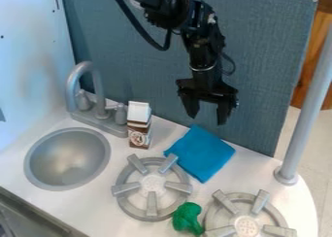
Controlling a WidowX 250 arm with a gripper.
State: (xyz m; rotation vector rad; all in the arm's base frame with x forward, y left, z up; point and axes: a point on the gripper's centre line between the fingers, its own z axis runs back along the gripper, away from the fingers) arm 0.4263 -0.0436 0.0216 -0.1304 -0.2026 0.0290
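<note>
Well, the blue cloth (pixel 201 153) lies below the jaws, which hang spread apart.

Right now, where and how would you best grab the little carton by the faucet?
I'd grip the carton by its upper body, just under the white top, coming down from above on the side of the blue cloth. It stands upright and narrow, and the faucet crowds its other side.

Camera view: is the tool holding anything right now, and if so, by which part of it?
Nothing held. The tool hangs over the blue cloth with its fingers apart and nothing between them.
</note>
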